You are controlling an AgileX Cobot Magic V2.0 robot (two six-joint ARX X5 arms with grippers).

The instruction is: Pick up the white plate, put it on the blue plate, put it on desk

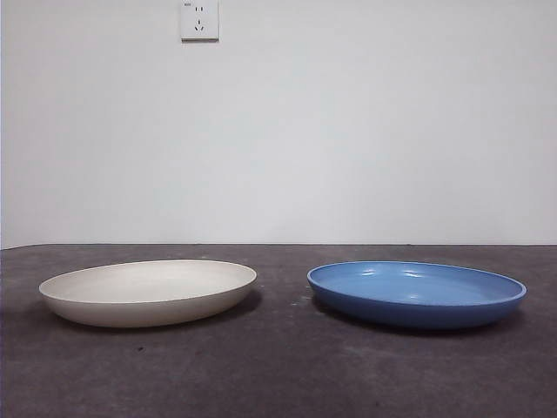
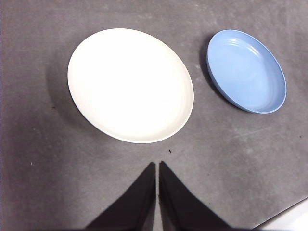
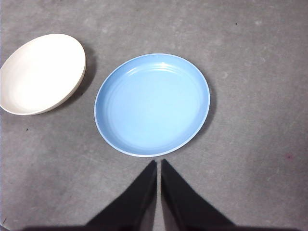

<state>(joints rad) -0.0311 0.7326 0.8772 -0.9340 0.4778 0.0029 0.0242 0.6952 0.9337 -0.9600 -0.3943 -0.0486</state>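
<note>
The white plate point(image 1: 148, 292) lies flat on the desk point(image 1: 278, 374) at the left. The blue plate point(image 1: 416, 293) lies flat at the right, apart from it. Both are empty. No gripper shows in the front view. In the left wrist view my left gripper point(image 2: 157, 166) is shut and empty, held above the desk just short of the white plate point(image 2: 130, 84), with the blue plate point(image 2: 246, 70) beside it. In the right wrist view my right gripper point(image 3: 158, 163) is shut and empty, above the desk just short of the blue plate point(image 3: 152, 104); the white plate point(image 3: 41, 73) lies beyond.
A white wall with a power socket point(image 1: 199, 19) stands behind the desk. The desk's edge point(image 2: 288, 214) shows at a corner of the left wrist view.
</note>
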